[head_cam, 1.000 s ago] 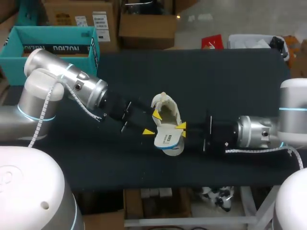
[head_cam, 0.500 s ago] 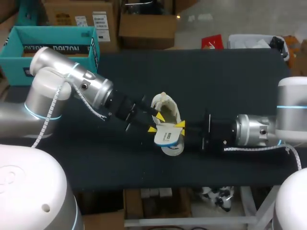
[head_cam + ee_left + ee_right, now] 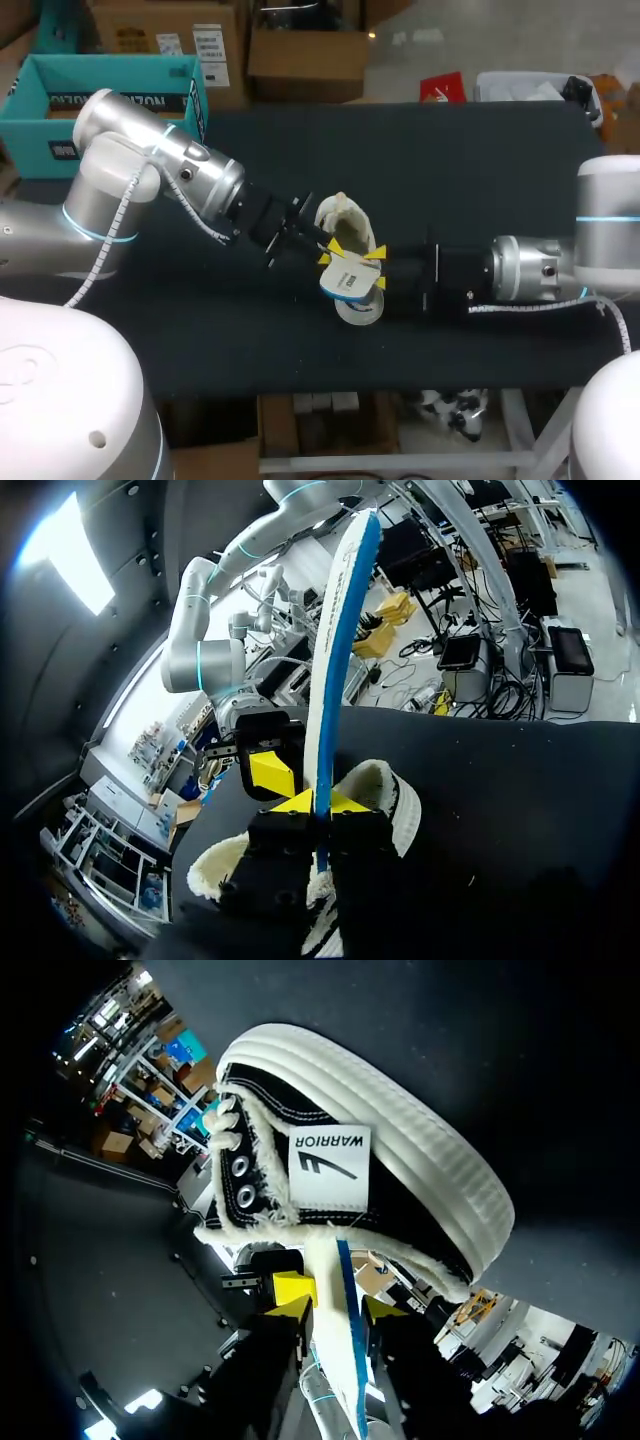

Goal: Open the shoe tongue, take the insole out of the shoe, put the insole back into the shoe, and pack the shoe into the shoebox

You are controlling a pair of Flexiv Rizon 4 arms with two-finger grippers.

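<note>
- only left gripper [image 3: 315, 802] pinching the insole [image 3: 350, 283] above the shoe [image 3: 350, 232]
- bare table [image 3: 480, 170] all round, edges well off
- white label [image 3: 330, 1165] on the shoe's side

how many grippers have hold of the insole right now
1. The left gripper, coming in from the left, pinches the insole; the right gripper, coming from the right, has let go of it just outside the shoe opening.

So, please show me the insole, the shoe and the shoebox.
insole [image 3: 338, 630]: left wrist view, its blue edge.
shoe [image 3: 405, 1200]: right wrist view, its black side.
shoebox [image 3: 25, 130]: head view, its teal front wall.
</note>
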